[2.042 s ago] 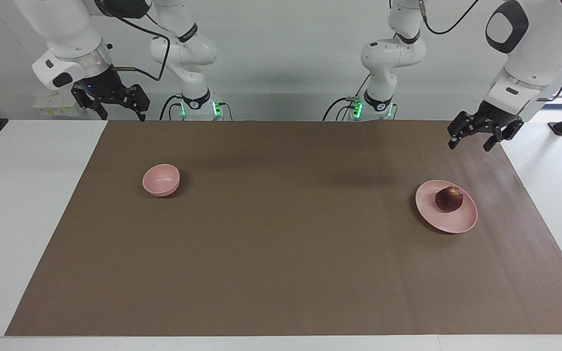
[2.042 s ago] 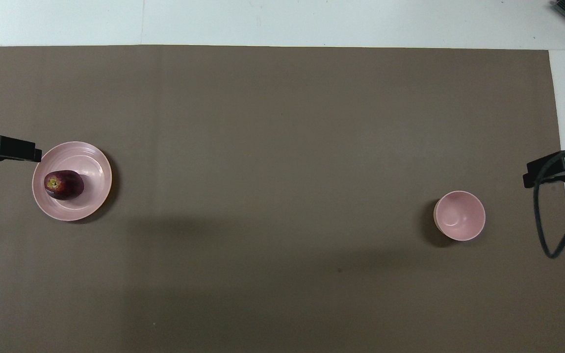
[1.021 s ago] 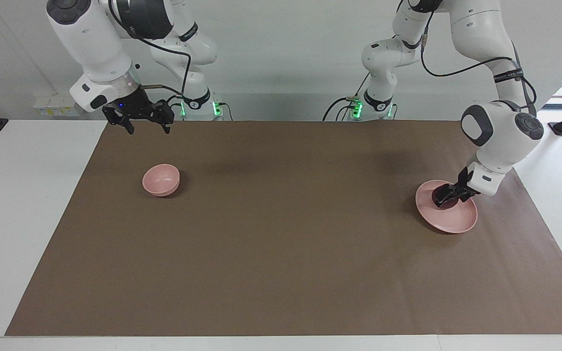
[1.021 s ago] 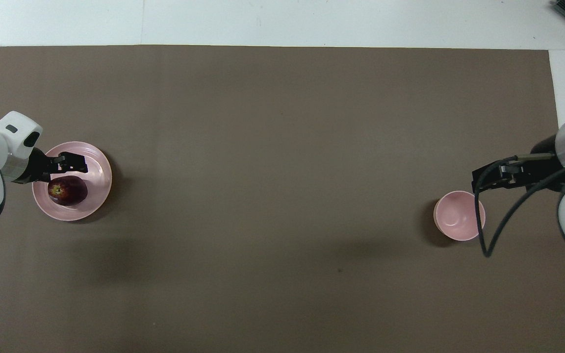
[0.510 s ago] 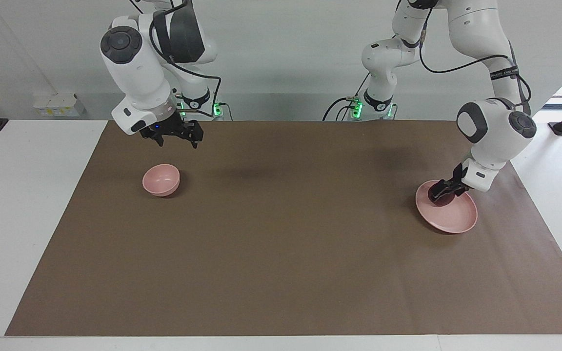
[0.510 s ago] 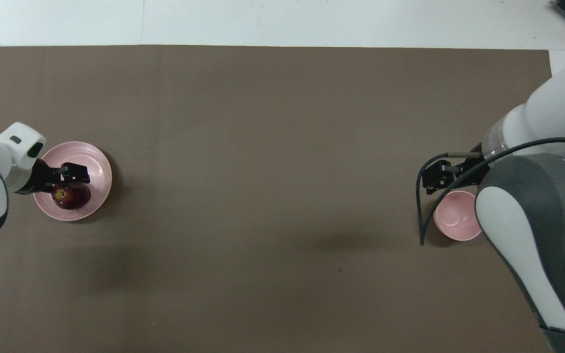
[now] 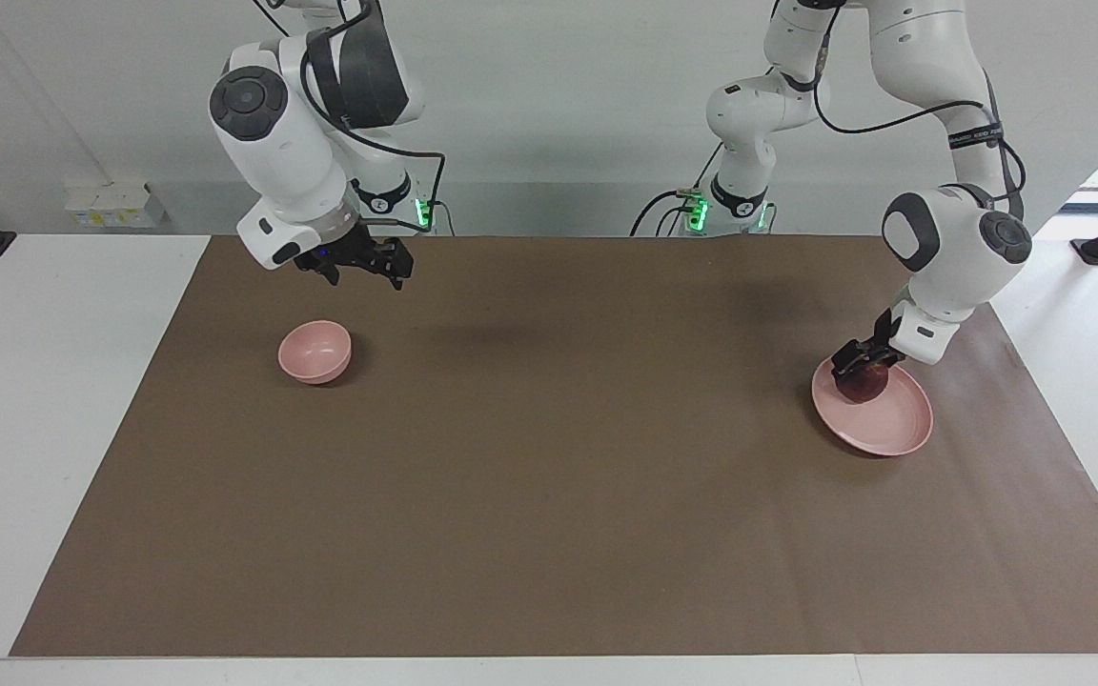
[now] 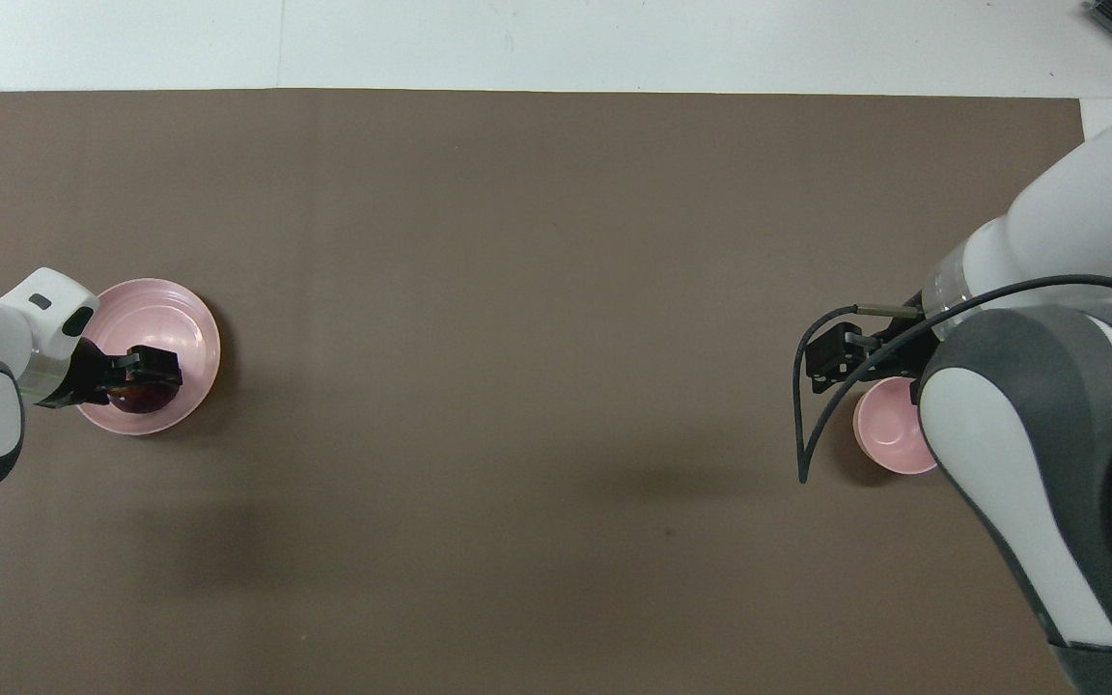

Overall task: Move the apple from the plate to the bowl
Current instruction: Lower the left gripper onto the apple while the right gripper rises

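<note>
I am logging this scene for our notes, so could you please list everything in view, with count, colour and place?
apple: one, dark red, on the plate, under the left hand.
plate: one, pale pink, on the mat at the left arm's end.
bowl: one, pale pink, on the mat at the right arm's end.
mat: one, brown, covering most of the table.
table: one, white.
left hand: one, black, open at the apple.
right hand: one, black, raised over the mat beside the bowl.
</note>
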`<state>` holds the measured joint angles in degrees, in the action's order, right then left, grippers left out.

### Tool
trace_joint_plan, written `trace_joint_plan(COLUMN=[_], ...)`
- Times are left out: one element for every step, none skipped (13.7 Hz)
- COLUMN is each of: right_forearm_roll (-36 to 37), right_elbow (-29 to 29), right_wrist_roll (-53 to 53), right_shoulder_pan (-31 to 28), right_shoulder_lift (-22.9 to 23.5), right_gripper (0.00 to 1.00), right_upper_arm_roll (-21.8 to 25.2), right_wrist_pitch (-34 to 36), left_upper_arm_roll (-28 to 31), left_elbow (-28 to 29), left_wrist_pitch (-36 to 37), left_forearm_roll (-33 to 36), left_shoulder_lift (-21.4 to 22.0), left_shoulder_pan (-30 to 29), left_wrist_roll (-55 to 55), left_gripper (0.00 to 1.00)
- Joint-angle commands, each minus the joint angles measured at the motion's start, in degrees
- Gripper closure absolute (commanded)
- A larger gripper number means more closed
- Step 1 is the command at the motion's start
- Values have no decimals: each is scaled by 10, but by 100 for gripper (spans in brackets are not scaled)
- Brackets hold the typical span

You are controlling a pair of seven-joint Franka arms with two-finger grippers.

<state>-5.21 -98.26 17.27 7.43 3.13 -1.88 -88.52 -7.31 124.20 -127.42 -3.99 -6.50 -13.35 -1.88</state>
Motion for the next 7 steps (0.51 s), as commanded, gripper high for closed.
trace_joint_plan(right_forearm_roll=[-19,-44,-57,-57,-58,-59,-61], right_elbow=[-11,-12,-16,-16,-16,-16,-16], right_wrist_roll=[34,41,49,58,67,72,73], right_shoulder_pan=[-3,-3,-3,-2,-1,4,5], right_shoulder_lift=[2,4,4,7,7,7,8], right_gripper=[0,0,0,0,0,0,0], right_upper_arm_roll=[-2,-2,-2,-2,-2,-2,-2], right_wrist_pitch=[-12,-22,-27,-33,-38,-39,-38], left_upper_arm_roll=[3,3,3,3,2,2,2], left_elbow=[13,10,4,-4,-14,-24,-27], left_wrist_pitch=[-4,-9,-10,-10,0,8,9], left_forearm_roll=[3,3,3,4,3,3,3], left_shoulder_lift=[16,12,10,7,3,-4,-4], left_shoulder_pan=[5,5,5,4,1,-3,0], left_wrist_roll=[-8,-7,-3,-8,-10,-9,-7], left_gripper=[37,93,100,100,100,100,100])
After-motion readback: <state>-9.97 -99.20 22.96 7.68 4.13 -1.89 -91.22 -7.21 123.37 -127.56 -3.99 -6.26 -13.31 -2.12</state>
